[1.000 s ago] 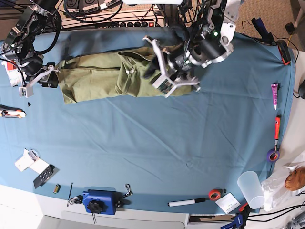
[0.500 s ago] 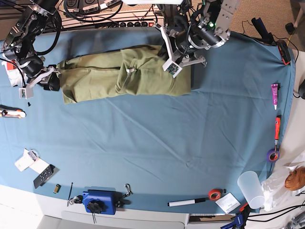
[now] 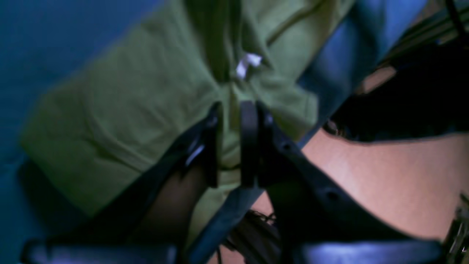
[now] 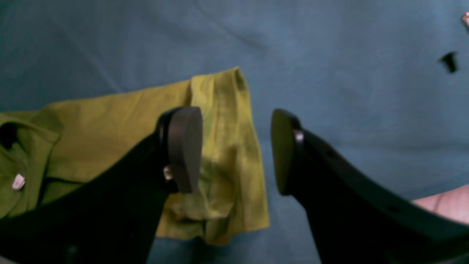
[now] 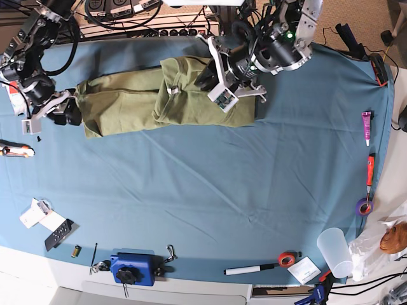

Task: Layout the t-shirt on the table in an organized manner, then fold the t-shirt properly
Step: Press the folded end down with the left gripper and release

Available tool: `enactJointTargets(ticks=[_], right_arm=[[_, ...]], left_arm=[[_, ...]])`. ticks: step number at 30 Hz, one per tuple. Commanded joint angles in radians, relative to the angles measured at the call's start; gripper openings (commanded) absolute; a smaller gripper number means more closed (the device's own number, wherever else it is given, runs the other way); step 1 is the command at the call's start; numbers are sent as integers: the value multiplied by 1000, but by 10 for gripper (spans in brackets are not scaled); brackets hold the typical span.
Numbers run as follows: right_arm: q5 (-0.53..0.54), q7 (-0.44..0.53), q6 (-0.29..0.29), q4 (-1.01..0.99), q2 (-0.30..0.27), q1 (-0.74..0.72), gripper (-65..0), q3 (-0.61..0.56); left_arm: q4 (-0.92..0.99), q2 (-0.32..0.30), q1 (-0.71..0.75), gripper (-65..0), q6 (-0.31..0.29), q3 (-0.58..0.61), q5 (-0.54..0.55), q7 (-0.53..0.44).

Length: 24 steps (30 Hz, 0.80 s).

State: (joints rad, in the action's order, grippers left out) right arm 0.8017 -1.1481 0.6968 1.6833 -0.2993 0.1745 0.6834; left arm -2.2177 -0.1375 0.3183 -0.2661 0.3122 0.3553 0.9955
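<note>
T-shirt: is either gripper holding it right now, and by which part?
The left gripper hovers above the t-shirt, nearly shut, holding nothing. The right gripper is open, holding nothing.

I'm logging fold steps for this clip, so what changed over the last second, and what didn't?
The left gripper moved a short way above the t-shirt, jaws nearly together. The right gripper opened beside the shirt's end. The shirt stayed a long folded strip; the clutter along the table's edges stayed put.
</note>
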Motion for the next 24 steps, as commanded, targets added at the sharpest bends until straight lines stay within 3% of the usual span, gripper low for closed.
enactJointTargets(ticks=[1,7,12,14,16,20,22,24], right_arm=[[21,22,1,18,-24,-11,-343,5],[21,21,1,18,-30,-11,-343,5],[21,21,1,18,-31,-11,-343,5],[21,22,1,18,-31,-11,-343,5],[11,23,1,18,-31,-11,-343,5],[-60,27,-78,18,-31,-12,-343,5],[-93,26,-128,18,-31,-11,-343,5],[-115,26,-142,18,-31,-11,-343,5]], left_arm=[[-34,4,-2,-575,-4,0,12,-23],[-40,4,3,-562,-6,0,-3,-24],[-40,4,6,-348,-46,0,-75,-83],[-40,4,6,-301,-47,0,-63,-122],[-40,4,6,-300,-57,0,-64,-140],[-25,4,6,-300,-114,0,-64,-139],[-3,4,6,-300,-114,0,-64,-139],[26,4,6,-300,-113,0,-64,-139]])
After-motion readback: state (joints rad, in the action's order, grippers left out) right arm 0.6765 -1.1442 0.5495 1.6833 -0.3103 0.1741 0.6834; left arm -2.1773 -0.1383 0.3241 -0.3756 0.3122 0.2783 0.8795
